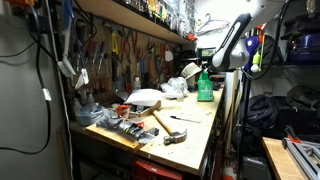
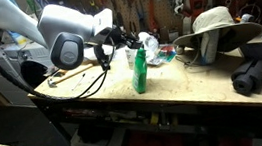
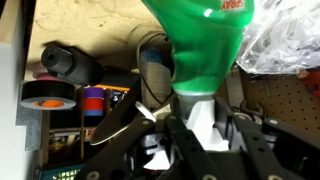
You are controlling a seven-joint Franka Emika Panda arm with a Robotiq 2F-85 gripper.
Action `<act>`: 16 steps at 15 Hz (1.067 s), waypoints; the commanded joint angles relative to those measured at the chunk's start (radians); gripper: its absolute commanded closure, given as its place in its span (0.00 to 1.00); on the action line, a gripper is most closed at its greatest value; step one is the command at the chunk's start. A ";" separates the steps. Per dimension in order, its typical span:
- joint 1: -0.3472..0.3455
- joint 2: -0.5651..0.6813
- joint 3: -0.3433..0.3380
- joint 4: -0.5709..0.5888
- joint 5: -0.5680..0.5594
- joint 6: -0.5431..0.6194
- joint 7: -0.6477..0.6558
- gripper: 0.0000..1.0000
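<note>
Your fingers (image 3: 122,128) are closed on the white cap (image 3: 200,115) of the green bottle (image 2: 140,70), which stands upright on the worktop (image 2: 183,89) just beside a crumpled plastic bag (image 3: 285,40).

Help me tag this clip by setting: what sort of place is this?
Likely a workshop or garage: hand tools hang on the wall in an exterior view, and a hammer lies on a cluttered wooden workbench.

A plywood workbench (image 2: 198,83) spreads out below me, with a green bottle (image 2: 140,70) standing upright on it. In an exterior view a hammer (image 2: 71,74) lies at the left end. A sun hat (image 2: 213,28) and crumpled clear plastic (image 2: 150,44) rest at the far edge, and a dark bundle (image 2: 257,71) lies at the right.
</note>
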 commanded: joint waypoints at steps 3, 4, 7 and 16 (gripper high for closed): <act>0.005 -0.076 0.007 -0.107 -0.068 0.140 -0.034 0.88; 0.001 -0.081 0.011 -0.122 -0.091 0.163 -0.026 0.88; -0.011 -0.091 0.017 -0.161 -0.181 0.251 -0.005 0.88; -0.070 -0.041 0.103 -0.187 -0.268 0.464 -0.010 0.63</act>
